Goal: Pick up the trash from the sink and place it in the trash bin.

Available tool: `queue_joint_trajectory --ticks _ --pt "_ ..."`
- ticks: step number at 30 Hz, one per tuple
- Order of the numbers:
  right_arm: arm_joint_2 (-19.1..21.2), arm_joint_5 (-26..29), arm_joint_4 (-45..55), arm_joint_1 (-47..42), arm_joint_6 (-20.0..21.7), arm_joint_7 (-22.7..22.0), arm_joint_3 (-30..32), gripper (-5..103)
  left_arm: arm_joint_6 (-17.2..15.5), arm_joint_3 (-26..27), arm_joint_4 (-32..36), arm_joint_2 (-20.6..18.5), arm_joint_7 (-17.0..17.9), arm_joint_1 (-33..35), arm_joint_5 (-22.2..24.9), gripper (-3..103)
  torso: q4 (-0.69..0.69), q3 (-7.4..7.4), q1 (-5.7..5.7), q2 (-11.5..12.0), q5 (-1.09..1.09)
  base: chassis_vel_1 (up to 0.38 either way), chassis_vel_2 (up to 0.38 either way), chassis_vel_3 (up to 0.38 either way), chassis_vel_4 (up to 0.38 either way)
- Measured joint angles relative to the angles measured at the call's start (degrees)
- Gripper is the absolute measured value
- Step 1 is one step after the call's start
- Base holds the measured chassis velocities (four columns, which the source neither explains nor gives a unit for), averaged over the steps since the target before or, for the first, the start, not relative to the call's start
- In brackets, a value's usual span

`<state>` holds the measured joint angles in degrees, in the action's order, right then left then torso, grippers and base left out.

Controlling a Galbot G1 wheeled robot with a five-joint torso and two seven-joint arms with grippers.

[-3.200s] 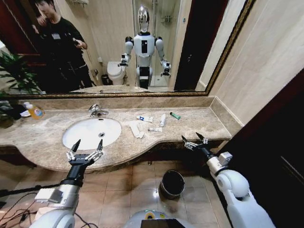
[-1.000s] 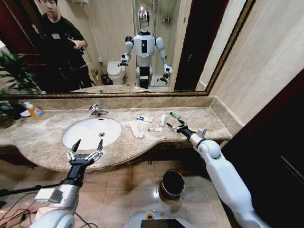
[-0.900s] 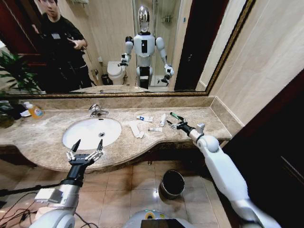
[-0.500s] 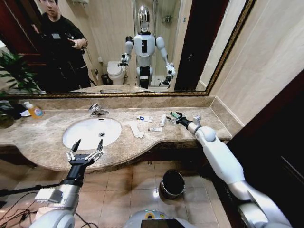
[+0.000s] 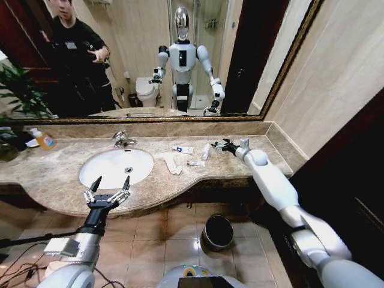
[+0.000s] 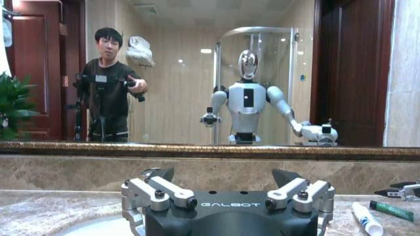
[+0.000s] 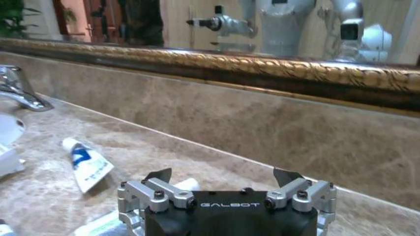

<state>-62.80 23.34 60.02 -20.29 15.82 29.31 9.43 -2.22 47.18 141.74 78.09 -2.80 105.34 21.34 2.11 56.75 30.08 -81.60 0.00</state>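
The trash lies on the marble counter right of the sink [image 5: 96,178], not in the basin: a crumpled paper strip [image 5: 172,163], a sachet [image 5: 183,150] and white tubes [image 5: 205,151]. The small green piece [image 6: 392,210] lies near the back wall. My right gripper [image 5: 222,144] hovers open just over it, nothing between its fingers [image 7: 157,175]. A blue-printed tube [image 7: 85,162] lies to the left of it. The trash bin [image 5: 217,232] stands on the floor below the counter. My left gripper [image 5: 108,191] is open at the counter's front edge by the sink.
A chrome tap [image 5: 123,140] stands behind the sink. A yellow-orange bottle [image 5: 44,140] sits at the far left beside a plant [image 5: 18,96]. The mirror and its gilt frame [image 5: 180,119] back the counter; a wall closes the right end.
My right arm has swung in from the counter's front edge, across the counter to the green piece near the back wall. The left arm has not moved.
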Motion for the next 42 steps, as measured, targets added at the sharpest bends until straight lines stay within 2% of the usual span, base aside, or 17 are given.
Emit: queue_joint_trajectory --ticks 3,5,12,22,37,40,42 --pt "-0.01 -0.05 -1.66 0.99 0.49 0.53 0.01 100 0.00 0.00 0.00 0.00 0.00 0.00 0.00 100 0.00 0.00 0.00 0.00 0.01 0.000 0.000 0.000 0.000" --pt "-0.01 0.30 -3.57 1.98 2.36 1.16 0.17 100 0.00 0.00 0.00 0.00 0.00 0.00 0.00 100 0.00 0.00 0.00 -0.01 0.00 0.000 0.000 0.000 0.000" --pt "-0.19 0.64 -6.57 2.31 2.95 1.96 0.71 100 0.00 0.00 0.00 0.00 0.00 0.00 0.00 100 -0.01 0.00 0.00 -0.01 0.01 0.000 0.000 0.000 0.000" --pt "-1.33 1.78 -7.64 2.35 3.10 -0.78 1.58 100 0.00 0.00 0.00 0.00 0.00 0.00 0.00 100 0.00 0.00 0.00 -0.01 0.00 0.000 0.000 0.000 0.000" --pt "-3.33 -0.74 -10.05 3.03 2.77 -3.51 1.38 100 0.00 0.00 0.00 0.00 0.00 0.00 0.00 100 0.00 0.00 0.00 -0.01 0.00 0.000 0.000 0.000 0.000" --pt "-3.44 -1.90 -10.45 3.61 3.53 -4.80 1.41 88 0.00 0.00 0.00 0.00 0.00 0.00 0.00 100 0.00 0.00 0.00 -0.01 0.00 0.000 0.000 0.000 0.000" --pt "-3.44 -1.97 -10.47 3.80 3.82 -5.18 1.40 85 0.00 0.00 0.00 0.00 0.00 0.00 0.00 100 0.00 0.00 0.00 -0.01 0.00 0.000 0.000 0.000 0.000"
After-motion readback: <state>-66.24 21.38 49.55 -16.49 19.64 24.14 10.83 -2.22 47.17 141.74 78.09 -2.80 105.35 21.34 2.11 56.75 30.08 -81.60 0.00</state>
